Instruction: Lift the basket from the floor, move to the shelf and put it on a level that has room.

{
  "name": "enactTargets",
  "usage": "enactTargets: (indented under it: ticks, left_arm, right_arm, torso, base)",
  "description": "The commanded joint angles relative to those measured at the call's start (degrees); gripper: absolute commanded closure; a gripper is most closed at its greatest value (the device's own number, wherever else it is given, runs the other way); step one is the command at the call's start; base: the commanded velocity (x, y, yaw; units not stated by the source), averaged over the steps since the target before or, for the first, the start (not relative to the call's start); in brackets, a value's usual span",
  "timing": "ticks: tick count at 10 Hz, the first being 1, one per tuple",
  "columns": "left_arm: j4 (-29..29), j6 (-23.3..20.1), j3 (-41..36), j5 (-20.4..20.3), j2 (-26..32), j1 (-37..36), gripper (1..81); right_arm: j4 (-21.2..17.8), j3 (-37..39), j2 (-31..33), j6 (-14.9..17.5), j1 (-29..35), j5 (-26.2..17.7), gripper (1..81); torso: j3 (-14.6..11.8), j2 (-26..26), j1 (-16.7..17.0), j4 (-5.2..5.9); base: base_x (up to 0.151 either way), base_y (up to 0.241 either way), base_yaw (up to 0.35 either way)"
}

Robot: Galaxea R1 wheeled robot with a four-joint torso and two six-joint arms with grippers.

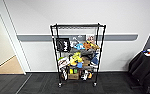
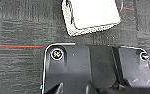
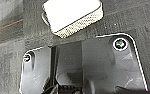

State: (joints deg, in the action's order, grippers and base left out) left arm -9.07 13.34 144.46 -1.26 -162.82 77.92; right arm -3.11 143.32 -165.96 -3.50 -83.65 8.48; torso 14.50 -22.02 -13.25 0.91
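Head view: the shelf (image 1: 77,55), a black wire rack on small casters, stands on dark carpet (image 1: 41,86) against a pale wall (image 1: 91,12) crossed by a grey horizontal rail (image 1: 121,37). Its top level (image 1: 77,25) is a flat black grid. The lower tiers are crowded with a dark bag (image 1: 63,44), coloured toys (image 1: 77,58) and a cardboard box (image 1: 73,76) on the lowest tier. To the right, apart from the rack, a table under a black cloth (image 1: 143,70) carries a few small objects too blurred to identify.

Left wrist view: the basket (image 2: 91,16) sits on the dark carpet, seen from above, its white lining filling the interior and its cream woven wall showing along two sides (a pale loop handle (image 2: 69,6) shows at one end).

Right wrist view: the same basket (image 3: 73,17) rests on the carpet beyond the robot's dark plate, turned at an angle to the plate's edge.

In both wrist views the fingers cannot be made out, so whether either gripper is spread or closed cannot be told.
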Motion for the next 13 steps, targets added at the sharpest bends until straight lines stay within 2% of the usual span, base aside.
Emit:
enactTargets:
  ticks: [1, 7, 8, 9, 13]
  left_arm:
    - [0.9, -0.2, 0.1, 2.9, 1.0, -4.7, 1.0]
    - [1.0, 1.5, 0.5, 3.0, 0.6, -6.6, 1.0]
    - [1.0, 1.5, 0.5, 3.1, 0.5, -6.9, 1.0]
    - [1.0, 1.5, 0.5, 3.6, 0.2, -7.3, 1.0]
    - [2.0, 2.4, 0.6, 4.5, -1.1, -8.7, 1.0]
  right_arm:
    - [-1.6, -0.9, 1.7, -0.2, 3.2, -2.9, 1.0]
    - [-3.3, -7.1, 6.6, -0.6, 6.0, -3.3, 1.0]
    - [-3.4, -8.3, 7.4, -0.6, 6.6, -3.3, 1.0]
    - [-3.4, -8.4, 7.5, -0.6, 7.3, -3.4, 1.0]
    - [-3.4, -7.1, 7.5, -0.6, 12.0, -9.2, 1.0]
  torso:
    - [5.1, -5.5, -3.6, 0.0]
    - [16.0, -17.1, -11.0, 0.0]
    - [12.5, -19.1, -12.3, 0.0]
    - [13.8, -20.5, -13.3, 0.0]
    - [14.7, -27.7, -17.8, 0.0]
  base:
    - [0.0, 0.0, 0.0]
    - [0.0, 0.0, 0.0]
    - [0.0, 0.0, 0.0]
    - [0.0, 0.0, 0.0]
    - [0.0, 0.0, 0.0]
